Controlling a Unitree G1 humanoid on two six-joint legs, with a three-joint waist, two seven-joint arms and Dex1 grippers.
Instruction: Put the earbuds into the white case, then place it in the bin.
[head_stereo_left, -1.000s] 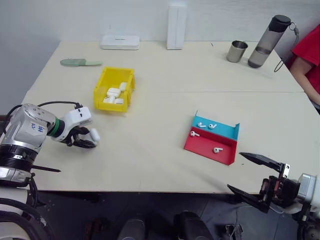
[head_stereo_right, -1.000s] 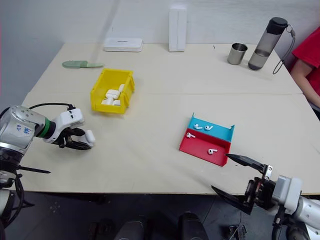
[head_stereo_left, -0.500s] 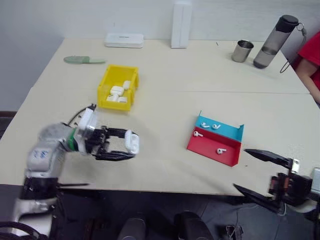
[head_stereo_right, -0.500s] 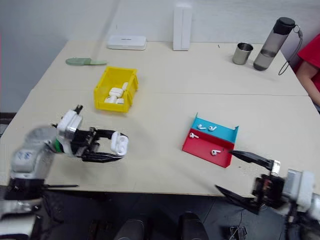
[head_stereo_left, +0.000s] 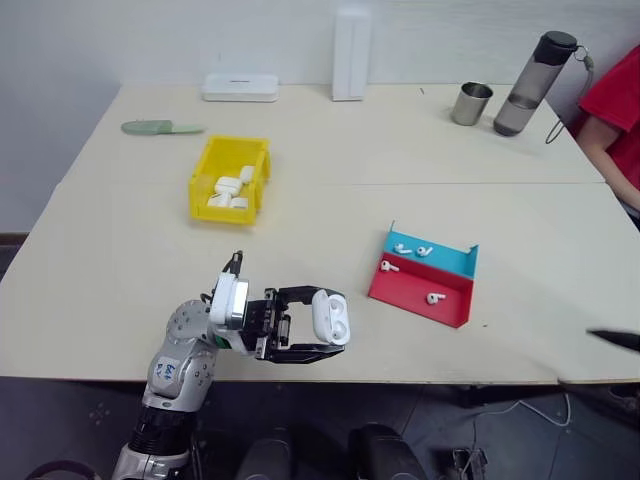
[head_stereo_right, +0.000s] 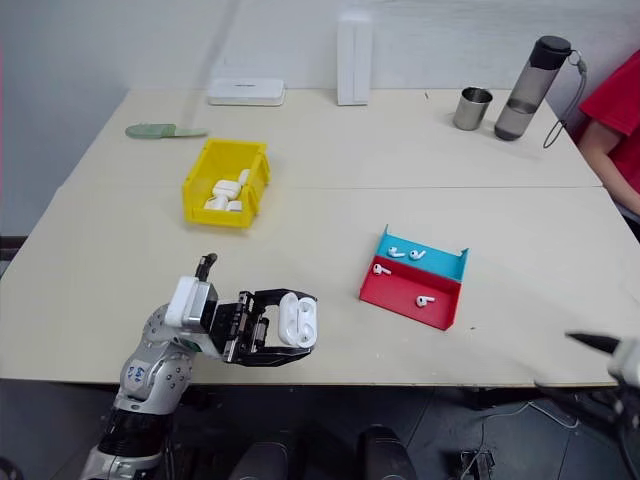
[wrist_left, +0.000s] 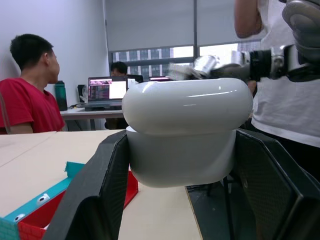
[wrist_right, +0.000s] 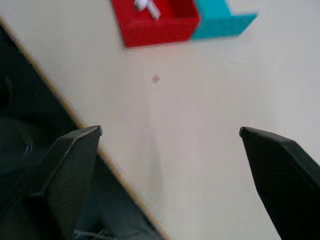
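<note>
My left gripper (head_stereo_right: 303, 326) is shut on the white case (head_stereo_left: 330, 318) and holds it above the table's front edge, pointing right. The case shows two hollows toward the head camera. In the left wrist view the case (wrist_left: 187, 107) sits between both black fingers. Several earbuds lie in the red and blue tray (head_stereo_left: 455, 308): two (head_stereo_left: 402, 249) in the blue half, two (head_stereo_left: 433, 298) in the red. The yellow bin (head_stereo_left: 222, 214) stands back left with white cases inside. My right gripper (wrist_right: 170, 131) is open and empty near the front right table edge, one of its fingers (head_stereo_right: 598, 343) at the picture's edge.
Along the far edge stand a flat white box (head_stereo_left: 240, 85), a tall white box (head_stereo_left: 352, 40), a metal cup (head_stereo_left: 472, 102) and a grey bottle (head_stereo_left: 535, 70). A green object (head_stereo_left: 160, 126) lies far left. A person in red (head_stereo_left: 615, 110) sits at the right.
My left gripper carried the case from the table's left side rightward to the front middle and turned to point right. The right gripper swung right, mostly out of the head views.
</note>
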